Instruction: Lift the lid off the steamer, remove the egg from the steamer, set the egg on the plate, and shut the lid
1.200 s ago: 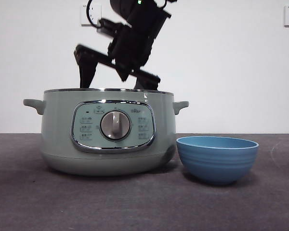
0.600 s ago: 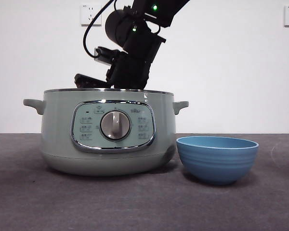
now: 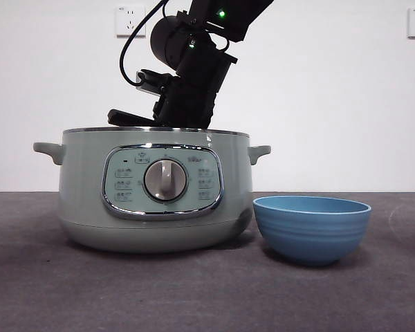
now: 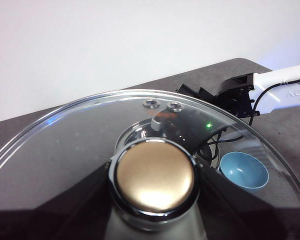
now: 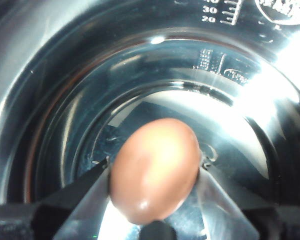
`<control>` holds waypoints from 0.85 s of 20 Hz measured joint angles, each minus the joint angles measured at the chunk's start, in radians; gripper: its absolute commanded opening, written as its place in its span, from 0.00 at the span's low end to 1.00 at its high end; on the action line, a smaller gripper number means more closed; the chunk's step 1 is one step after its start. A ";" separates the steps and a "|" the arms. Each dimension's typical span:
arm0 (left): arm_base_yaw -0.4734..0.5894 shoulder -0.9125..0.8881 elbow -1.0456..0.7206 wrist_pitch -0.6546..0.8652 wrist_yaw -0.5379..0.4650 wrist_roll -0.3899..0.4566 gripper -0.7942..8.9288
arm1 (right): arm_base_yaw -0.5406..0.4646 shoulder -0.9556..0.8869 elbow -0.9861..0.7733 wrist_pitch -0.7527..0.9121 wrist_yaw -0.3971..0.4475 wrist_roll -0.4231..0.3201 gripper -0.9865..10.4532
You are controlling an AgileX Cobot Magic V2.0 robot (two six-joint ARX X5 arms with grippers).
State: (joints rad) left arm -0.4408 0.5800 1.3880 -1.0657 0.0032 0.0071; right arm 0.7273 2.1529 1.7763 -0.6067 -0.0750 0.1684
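Observation:
The steamer (image 3: 155, 200) stands uncovered left of centre, pale green with a round dial. My right arm (image 3: 190, 76) reaches down into it, and its jaws are hidden below the rim in the front view. In the right wrist view the right gripper (image 5: 154, 175) is shut on the brown egg (image 5: 155, 170), a jaw against each side, just above the shiny steel pot bottom (image 5: 230, 115). My left gripper (image 4: 155, 177) is shut on the golden knob of the clear glass lid (image 4: 65, 140), held up in the air. The blue plate (image 3: 311, 228) is a deep bowl right of the steamer.
The steamer's side handles (image 3: 259, 152) stick out, the right one just above the bowl's rim. The dark grey table (image 3: 207, 297) runs to a white wall with sockets (image 3: 130, 21). Through the lid I see the right arm (image 4: 240, 95) and the bowl (image 4: 243, 170).
The right arm has come down into the steamer. Its jaws, spread wide above the rim a second ago, are now below it. Little has moved in the last half second.

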 measured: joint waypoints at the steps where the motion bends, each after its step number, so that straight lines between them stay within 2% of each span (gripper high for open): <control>1: 0.000 0.000 0.000 0.000 0.000 0.000 0.07 | 0.000 0.000 0.000 0.000 0.000 0.000 0.11; 2: 0.000 0.000 0.000 0.000 0.000 0.000 0.07 | 0.000 0.000 0.000 0.000 0.000 0.000 0.08; 7: 0.000 0.000 0.000 -0.014 0.000 0.000 0.07 | 0.000 -0.011 0.000 0.018 0.000 -0.010 0.08; 9: 0.000 0.000 0.000 -0.012 0.000 0.000 0.07 | 0.000 -0.099 0.000 0.000 0.000 -0.026 0.08; 12: 0.000 0.000 0.000 -0.011 0.000 0.000 0.07 | 0.000 -0.323 0.000 -0.078 0.001 -0.051 0.08; 13: 0.000 0.000 0.000 -0.010 0.004 0.000 0.07 | 0.000 -0.392 0.000 -0.137 0.018 -0.066 0.08; 17: 0.000 0.040 0.000 0.005 0.060 0.002 0.07 | 0.000 -0.602 0.000 -0.420 0.172 -0.114 0.08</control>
State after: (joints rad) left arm -0.4412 0.6197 1.3880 -1.0603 0.0635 0.0086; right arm 0.7269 1.5513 1.7763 -1.0264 0.0967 0.0540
